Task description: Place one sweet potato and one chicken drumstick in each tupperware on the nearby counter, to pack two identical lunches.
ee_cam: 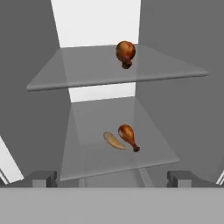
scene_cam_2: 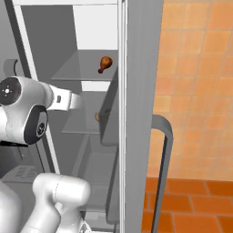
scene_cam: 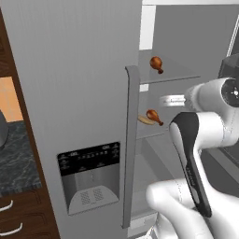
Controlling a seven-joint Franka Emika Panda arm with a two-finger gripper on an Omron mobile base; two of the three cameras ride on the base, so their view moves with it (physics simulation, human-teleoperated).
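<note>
The open fridge (scene_cam: pixel 93 70) holds one chicken drumstick (ee_cam: pixel 125 53) on its upper glass shelf (ee_cam: pixel 87 70). On the lower shelf (ee_cam: pixel 87 153) a second drumstick (ee_cam: pixel 128 135) has a sweet potato (ee_cam: pixel 113 140) just beside it at nine o'clock. The gripper (ee_cam: pixel 112 177) faces them, fingers wide apart and empty. The counter (scene_cam: pixel 16 154) sits at the fridge's nine o'clock.

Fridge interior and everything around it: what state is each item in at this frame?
Fridge door: open.
Upper drumstick: resting on the upper glass shelf, untouched.
Lower drumstick: lying on the lower glass shelf, untouched.
Sweet potato: lying flat beside the lower drumstick, same shelf.
Tool: open, empty, facing the shelves, short of the food.
Counter: beside the fridge, drawers shut.
</note>
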